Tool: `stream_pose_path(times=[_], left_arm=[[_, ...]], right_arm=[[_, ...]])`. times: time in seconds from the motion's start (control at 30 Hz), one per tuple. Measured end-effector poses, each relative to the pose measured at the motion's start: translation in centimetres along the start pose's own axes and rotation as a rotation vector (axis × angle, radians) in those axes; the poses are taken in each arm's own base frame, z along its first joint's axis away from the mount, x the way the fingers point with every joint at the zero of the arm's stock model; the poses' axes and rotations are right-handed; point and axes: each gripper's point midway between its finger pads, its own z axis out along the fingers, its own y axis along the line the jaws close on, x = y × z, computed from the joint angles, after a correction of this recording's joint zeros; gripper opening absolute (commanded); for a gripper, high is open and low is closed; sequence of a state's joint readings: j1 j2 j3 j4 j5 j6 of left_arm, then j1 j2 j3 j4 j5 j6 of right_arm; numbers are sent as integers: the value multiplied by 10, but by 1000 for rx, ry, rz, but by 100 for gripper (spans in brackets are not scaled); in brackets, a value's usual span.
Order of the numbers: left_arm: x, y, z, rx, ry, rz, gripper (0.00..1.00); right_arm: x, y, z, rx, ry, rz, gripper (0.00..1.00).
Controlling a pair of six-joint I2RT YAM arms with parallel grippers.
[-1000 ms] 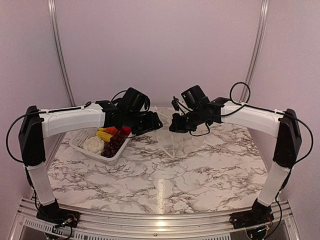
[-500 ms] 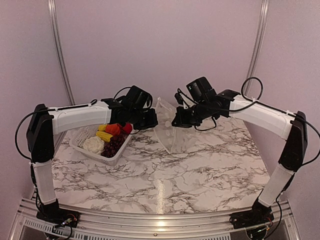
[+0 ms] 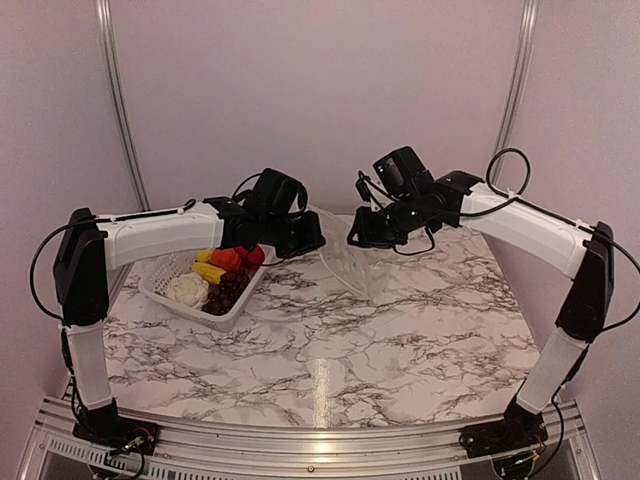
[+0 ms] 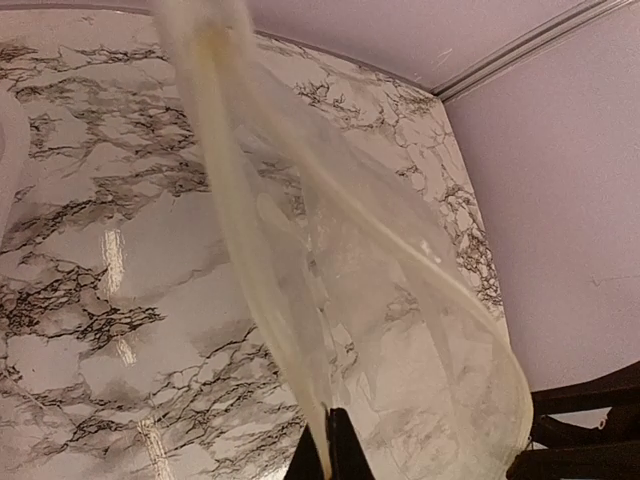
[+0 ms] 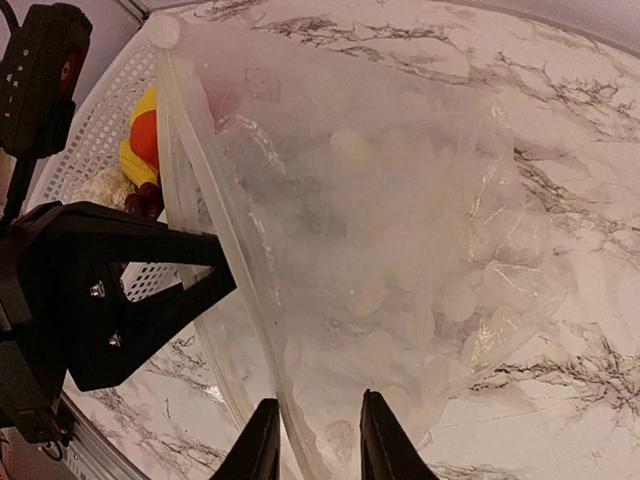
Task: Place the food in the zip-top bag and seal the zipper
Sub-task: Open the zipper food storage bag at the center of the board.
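Observation:
The clear zip-top bag hangs between my two grippers over the marble table, its lower part resting on the surface. My left gripper is shut on the bag's mouth edge, pinching the pale zipper strip. My right gripper stands open, with the bag and its zipper running loosely between the fingers. The food sits in a white basket: red pepper, orange fruit, yellow pieces, cauliflower and grapes. The bag looks empty.
The white perforated basket lies left of the bag, right beside my left gripper. The pink back wall stands close behind both grippers. Marble tabletop stretches toward the near edge.
My left gripper has closed on the bag's mouth edge. My right gripper, shut on the bag before, has opened. Both arms rose and moved back, and the bag now hangs from the left gripper.

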State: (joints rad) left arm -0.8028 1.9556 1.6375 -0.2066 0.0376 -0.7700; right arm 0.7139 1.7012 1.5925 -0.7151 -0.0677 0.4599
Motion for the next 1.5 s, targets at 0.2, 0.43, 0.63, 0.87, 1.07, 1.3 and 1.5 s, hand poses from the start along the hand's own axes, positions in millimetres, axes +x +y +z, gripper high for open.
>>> stream_pose_path(times=[0.2, 0.43, 0.63, 0.87, 1.07, 1.3, 1.5], left_arm=[[-6, -10, -3, 28, -8, -29, 0], [-14, -20, -7, 50, -25, -36, 0], [-15, -20, -8, 50, -25, -44, 0], [-15, -21, -8, 51, -25, -49, 0], [-14, -21, -8, 56, -20, -49, 0], [-12, -21, -7, 59, -9, -49, 1], [-11, -21, -7, 62, -5, -41, 24]], right_arm=[[-22, -3, -3, 50, -61, -14, 29], [-34, 21, 0, 48, -72, -122, 36], [-26, 27, 16, 82, -38, -180, 26], [-22, 0, 22, 222, -21, -181, 21], [-25, -14, 19, 286, -32, -173, 0], [-46, -51, 4, 367, -80, -118, 0], [-65, -77, -20, 407, -131, -75, 0]])
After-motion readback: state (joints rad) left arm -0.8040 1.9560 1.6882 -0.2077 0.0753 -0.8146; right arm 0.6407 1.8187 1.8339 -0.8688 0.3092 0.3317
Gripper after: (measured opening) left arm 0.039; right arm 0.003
